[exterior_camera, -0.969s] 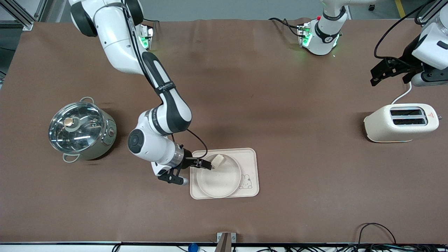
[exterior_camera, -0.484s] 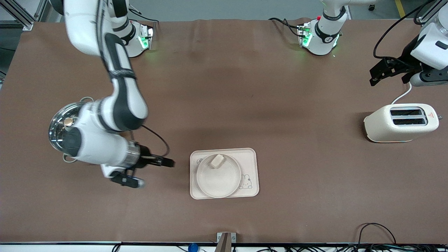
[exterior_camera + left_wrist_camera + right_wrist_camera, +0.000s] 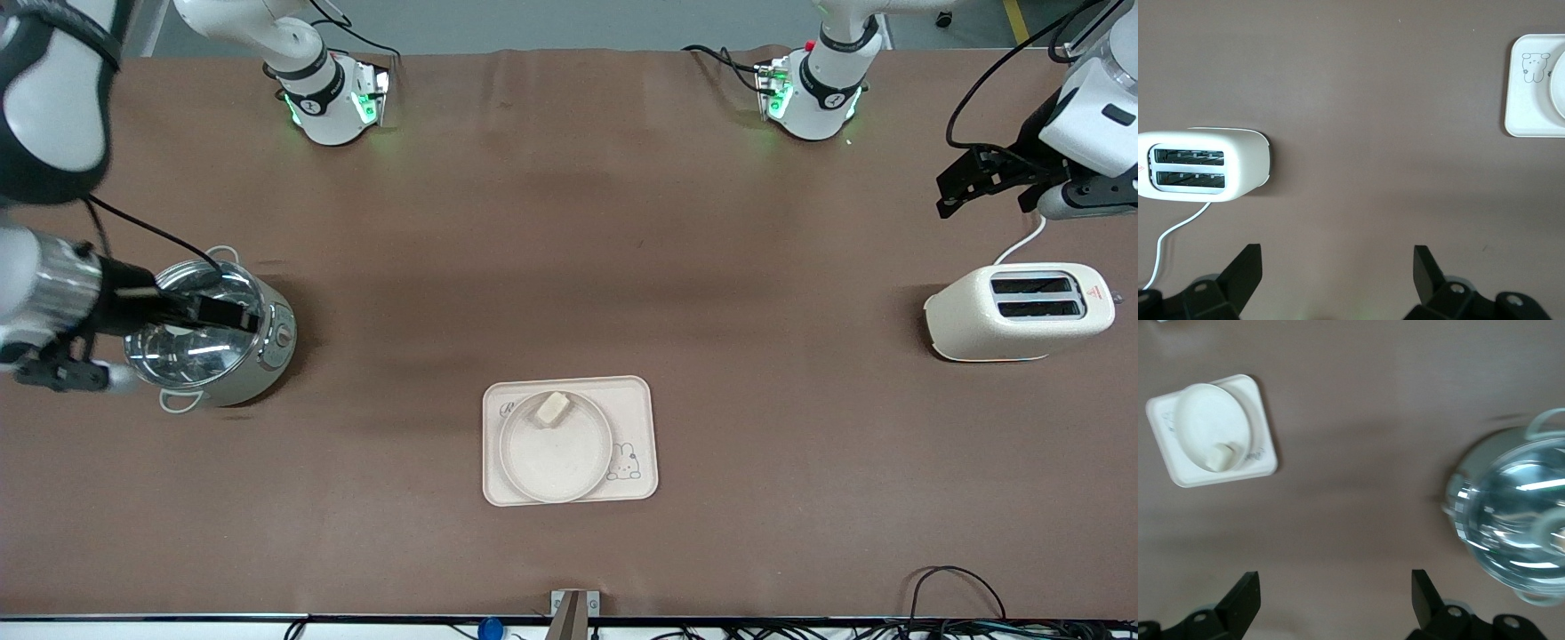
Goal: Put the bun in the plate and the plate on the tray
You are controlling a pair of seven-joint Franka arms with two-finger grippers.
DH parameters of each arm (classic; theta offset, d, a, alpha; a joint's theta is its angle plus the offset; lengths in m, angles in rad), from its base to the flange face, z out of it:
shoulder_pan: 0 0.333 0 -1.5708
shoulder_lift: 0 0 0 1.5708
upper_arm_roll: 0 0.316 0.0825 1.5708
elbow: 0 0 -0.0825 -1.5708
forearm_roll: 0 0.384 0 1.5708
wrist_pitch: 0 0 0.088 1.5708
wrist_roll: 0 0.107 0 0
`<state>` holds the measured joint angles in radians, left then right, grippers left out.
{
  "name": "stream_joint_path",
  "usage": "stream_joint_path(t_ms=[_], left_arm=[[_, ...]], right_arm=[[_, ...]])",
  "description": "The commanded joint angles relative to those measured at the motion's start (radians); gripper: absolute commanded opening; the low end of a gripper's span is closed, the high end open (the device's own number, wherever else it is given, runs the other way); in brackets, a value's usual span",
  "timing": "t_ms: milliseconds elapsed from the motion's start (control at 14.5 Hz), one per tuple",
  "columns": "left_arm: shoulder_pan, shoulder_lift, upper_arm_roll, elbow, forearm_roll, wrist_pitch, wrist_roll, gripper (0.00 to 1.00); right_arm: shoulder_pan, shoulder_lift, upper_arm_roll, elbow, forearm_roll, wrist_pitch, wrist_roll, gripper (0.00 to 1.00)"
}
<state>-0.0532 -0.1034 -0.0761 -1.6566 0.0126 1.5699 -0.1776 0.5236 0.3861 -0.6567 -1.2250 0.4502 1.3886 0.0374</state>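
The bun [image 3: 552, 408] lies in the round plate [image 3: 556, 453], near its rim. The plate sits on the cream tray [image 3: 637, 418] with the rabbit drawing. The right wrist view shows the bun [image 3: 1221, 457], the plate [image 3: 1201, 420] and the tray [image 3: 1261, 420] together. The left wrist view shows a corner of the tray [image 3: 1525, 93]. My right gripper [image 3: 240, 317] is open and empty, up over the steel pot [image 3: 222, 356]. My left gripper [image 3: 956, 191] is open and empty, up above the toaster [image 3: 1018, 311] at the left arm's end, where that arm waits.
The lidded steel pot [image 3: 1511, 520] stands at the right arm's end of the table. The cream toaster [image 3: 1201, 164] with its white cord [image 3: 1175, 230] stands at the left arm's end. Brown tabletop [image 3: 569, 249] lies between them.
My right gripper let go of the bun in the plate, then drew back and up from the tray to over the pot. The left arm has hardly moved.
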Motion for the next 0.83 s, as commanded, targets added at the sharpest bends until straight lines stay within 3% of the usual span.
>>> stream_joint_path(t_ms=[0,277,346,553,623,761], left_arm=[[0.000,-0.007,-0.002,0.008,-0.010,-0.019,0.007,1.00],[-0.007,-0.009,-0.005,0.009,-0.010,-0.033,0.009,1.00],[-0.007,-0.009,-0.011,0.011,-0.010,-0.034,0.009,1.00],[-0.005,-0.009,-0.019,0.015,-0.008,-0.034,0.010,1.00],[-0.005,-0.007,-0.019,0.017,-0.007,-0.034,0.010,1.00],[-0.005,-0.002,-0.019,0.031,-0.005,-0.034,0.010,1.00]], right_arm=[[-0.004,-0.122,0.026,-0.047,-0.140,-0.051,-0.057,1.00],[-0.026,-0.217,0.051,-0.050,-0.303,-0.089,-0.132,1.00],[-0.100,-0.239,0.133,-0.051,-0.347,-0.089,-0.139,1.00],[-0.421,-0.305,0.522,-0.118,-0.458,-0.076,-0.126,1.00],[-0.507,-0.335,0.604,-0.169,-0.458,-0.051,-0.123,1.00],[-0.574,-0.416,0.658,-0.302,-0.458,0.038,-0.123,1.00]])
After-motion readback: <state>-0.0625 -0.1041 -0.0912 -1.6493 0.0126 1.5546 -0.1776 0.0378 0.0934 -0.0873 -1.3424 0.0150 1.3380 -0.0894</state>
